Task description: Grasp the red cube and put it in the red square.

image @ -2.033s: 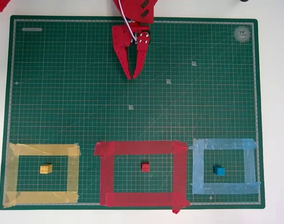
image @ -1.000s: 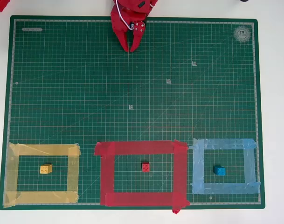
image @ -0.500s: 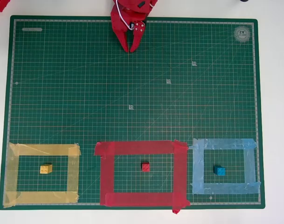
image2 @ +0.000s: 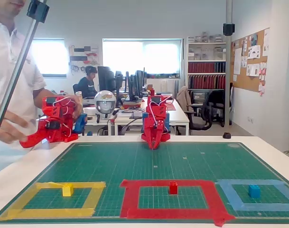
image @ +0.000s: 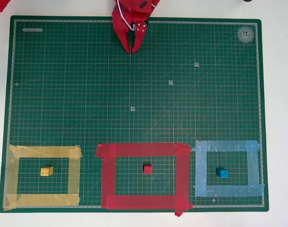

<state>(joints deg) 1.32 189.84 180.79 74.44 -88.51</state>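
Observation:
The red cube (image: 147, 169) (image2: 173, 187) lies on the mat inside the red square (image: 108, 175) (image2: 130, 197), near its middle, studs up. My red gripper (image: 132, 50) (image2: 153, 146) hangs at the far top edge of the green mat, fingers pointing down at the mat, shut with nothing between them. It is far from the cube, almost the whole mat's depth away.
A yellow cube (image: 46, 171) sits in the yellow tape square (image: 13, 175) at the lower left. A blue cube (image: 222, 173) sits in the light-blue tape square (image: 253, 168) at the lower right. The green cutting mat (image: 87, 94) lies on a white table. A person stands at the left in the fixed view.
Two seconds ago the gripper reached further over the mat; it has pulled back to the top edge and has stayed still since. The cubes have not moved.

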